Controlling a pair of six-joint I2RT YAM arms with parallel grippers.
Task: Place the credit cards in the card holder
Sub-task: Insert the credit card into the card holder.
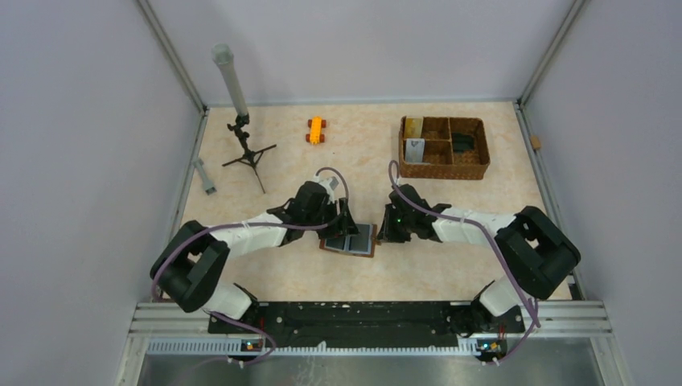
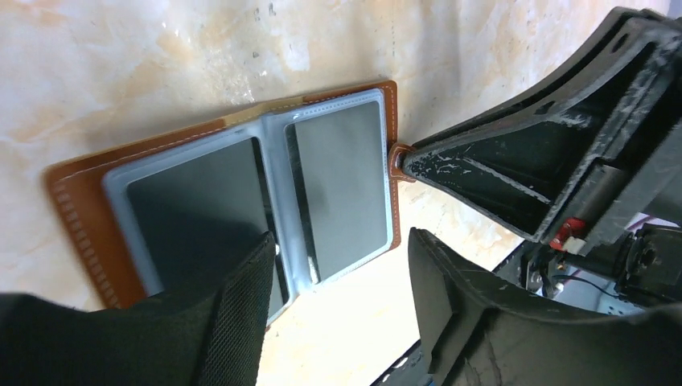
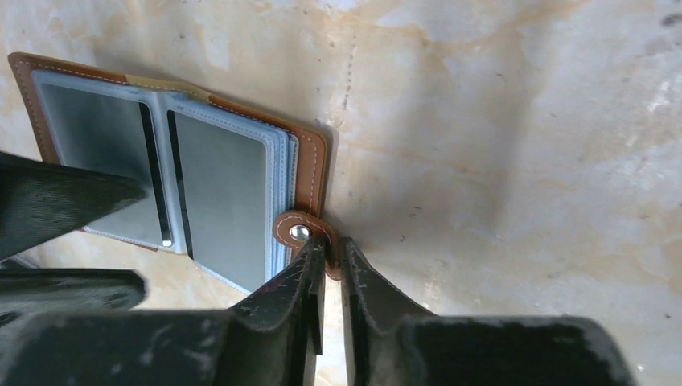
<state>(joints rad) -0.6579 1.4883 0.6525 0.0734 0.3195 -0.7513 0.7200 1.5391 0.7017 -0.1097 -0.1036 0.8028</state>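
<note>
**A:** Top view. The small brown leather bifold card holder (image 1: pixel 358 240) lies open flat on the table. The left gripper (image 1: pixel 344 227) is over its left half and the right gripper (image 1: pixel 381 236) is at its right edge. Its long axis runs left-right between them.

**B:** Cards?

**A:** The thin flat credit cards (image 1: pixel 414 149), one gold and one silver-grey, stand in the brown woven compartmented basket (image 1: pixel 444 171). That's well beyond the holder, off to its far right. There's something black in another cell, too small to call. The right arm is nearer to it.

**B:** Left wrist view?

**A:** The jaws stand wide with nothing between them. One finger (image 2: pixel 241 322) overlaps the holder's left clear sleeve (image 2: pixel 193 193). Both sleeves show dark rectangles, which could be loaded cards or just shade. Can't tell.

**B:** Right wrist view?

**A:** The jaws are narrow, pinched on the brown snap tab (image 3: pixel 299 233) at the holder's right edge. That looks like it pins the holder open.

**B:** What does the next move turn on?

**A:** My read is that the sleeve slits sit beside the spine, so a card has to slide in along the holder's long axis. The cards are on the right arm's side, but that tool is busy with the tab. The left one is free but has the longer reach. If the tab is released, the holder may fold or shift.
</note>
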